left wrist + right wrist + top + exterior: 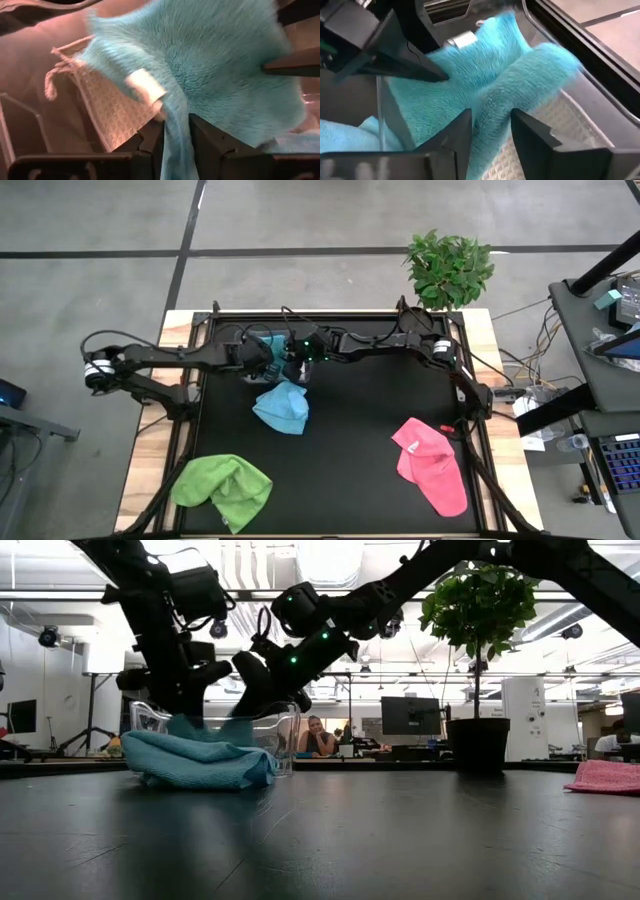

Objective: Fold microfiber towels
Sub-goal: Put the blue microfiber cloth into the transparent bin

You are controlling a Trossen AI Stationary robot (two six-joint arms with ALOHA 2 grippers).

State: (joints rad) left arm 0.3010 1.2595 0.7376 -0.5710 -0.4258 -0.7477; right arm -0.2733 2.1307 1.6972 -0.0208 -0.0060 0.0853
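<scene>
A light blue towel hangs over the clear tub at the table's far middle. My left gripper and my right gripper both have it between their fingers, close together. Under it in the tub lies a pale waffle-patterned towel. A second light blue towel lies crumpled on the black mat just in front of the tub. A lime green towel lies at the near left. A pink towel lies at the near right. My left gripper has a narrow fold of the light blue towel, near its white label, between its two fingers, slanting down from the left. The cloth spreads out beyond the fingers. My right gripper has a thick fold of the same towel between its fingers, slanting down from the right. The towel sags into the tub.
The tub's clear walls stand close around both grippers. A potted plant stands beyond the table's far right corner. The black mat lies bare between the towels. A person sits in the room behind the table.
</scene>
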